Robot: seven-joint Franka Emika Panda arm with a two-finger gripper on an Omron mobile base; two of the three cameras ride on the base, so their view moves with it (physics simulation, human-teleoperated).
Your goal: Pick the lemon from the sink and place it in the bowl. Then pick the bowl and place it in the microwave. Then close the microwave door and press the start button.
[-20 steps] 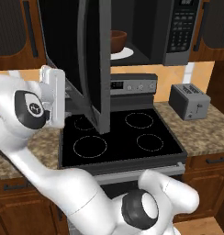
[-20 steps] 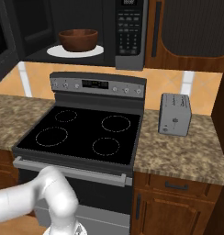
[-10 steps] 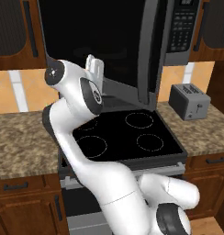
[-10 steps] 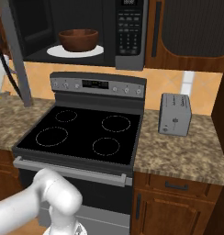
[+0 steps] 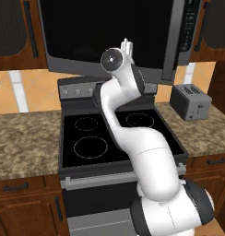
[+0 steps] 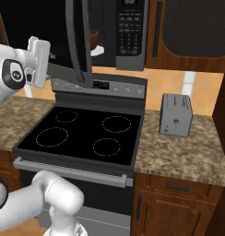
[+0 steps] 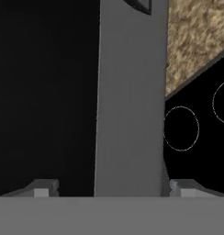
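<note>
The gripper [image 6: 40, 62] — jaws spread wide — pressed against the microwave door [image 6: 79, 44]; a glancing push risked slipping off its frame, leaving it ajar.

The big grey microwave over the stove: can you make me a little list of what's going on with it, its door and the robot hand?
microwave: large grey-framed over-range microwave, dark keypad at right
door: wide dark-glass microwave door, partly swung shut, not closed
inside: dark reddish-brown wooden bowl on the white turntable
gripper: white two-finger gripper, open, against the door's outer side
below: black four-ring stove top
beside: silver toaster on the speckled counter
</note>
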